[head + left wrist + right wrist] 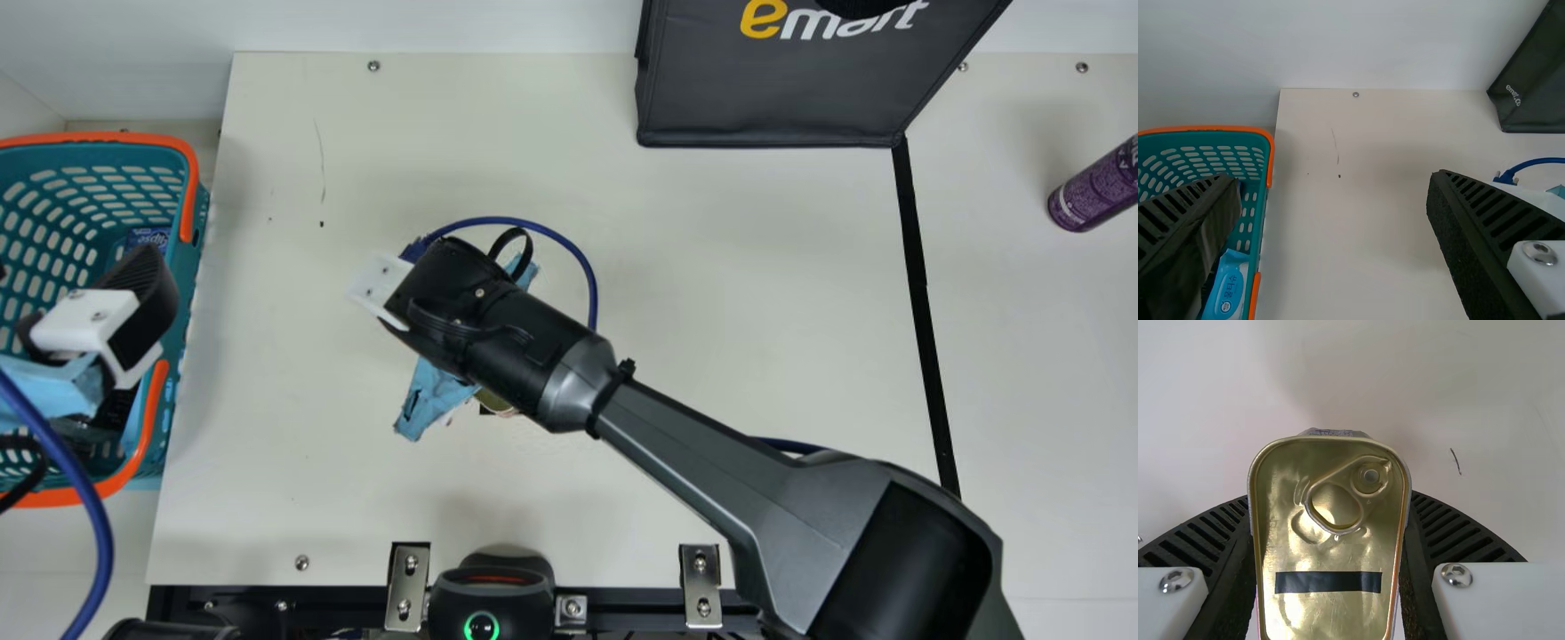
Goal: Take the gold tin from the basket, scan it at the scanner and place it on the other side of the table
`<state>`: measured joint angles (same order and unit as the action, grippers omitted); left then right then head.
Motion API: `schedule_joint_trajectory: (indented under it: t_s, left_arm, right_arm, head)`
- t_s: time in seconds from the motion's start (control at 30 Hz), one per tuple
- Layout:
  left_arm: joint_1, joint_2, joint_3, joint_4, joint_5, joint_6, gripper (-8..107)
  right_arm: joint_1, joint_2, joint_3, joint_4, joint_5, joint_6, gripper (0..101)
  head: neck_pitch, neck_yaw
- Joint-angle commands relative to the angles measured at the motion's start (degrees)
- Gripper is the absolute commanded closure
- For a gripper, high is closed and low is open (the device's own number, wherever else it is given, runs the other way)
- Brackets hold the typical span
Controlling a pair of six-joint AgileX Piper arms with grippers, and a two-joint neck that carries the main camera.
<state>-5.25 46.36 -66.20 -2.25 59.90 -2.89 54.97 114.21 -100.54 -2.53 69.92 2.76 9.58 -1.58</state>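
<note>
Gold tin (1325,613) is over the cream table (711,267), well in from the near edge, tabletop stretching towards the black bag (773,98). The right gripper (378,286) clamps it; the left gripper (93,316), by the basket (116,138), gapes wide.

Main view looks down; left wrist view shares basket (98,137).

The closed gold ring-pull tin (1330,550) sits between the right jaws.

Soft shadows, glare on tin (1331,550)
</note>
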Motion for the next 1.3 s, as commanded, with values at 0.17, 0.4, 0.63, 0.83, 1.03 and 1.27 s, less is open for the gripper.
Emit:
schedule_joint_trajectory:
  t_s: [0.17,0.4,0.63,0.83,1.03,1.27]
  left_arm:
    - [0.0,0.0,0.0,0.0,0.0,0.0,9]
    - [0.0,0.0,0.0,0.0,0.0,0.0,9]
    - [0.0,0.0,0.0,0.0,0.0,0.0,9]
    - [0.0,0.0,0.0,0.0,0.0,0.0,9]
    - [0.0,0.0,0.0,0.0,0.0,0.0,9]
    - [0.0,0.0,0.0,0.0,0.0,0.0,9]
  right_arm:
    - [-0.82,0.3,-0.7,1.23,-0.02,11.47,101]
    - [-1.64,0.11,-0.67,2.22,-0.02,19.21,101]
    - [-2.34,-0.68,-0.02,2.09,-0.02,26.5,101]
    - [-3.0,-1.46,0.56,2.0,-0.02,33.49,101]
    - [-3.52,-2.44,1.45,1.32,-0.02,40.35,101]
    - [-3.85,-3.37,2.2,0.4,-0.02,46.66,101]
  head:
    - [-1.66,0.0]
    - [-1.66,0.0]
    - [-1.66,0.0]
    - [-1.66,0.0]
    - [-1.66,0.0]
    - [-1.66,0.0]
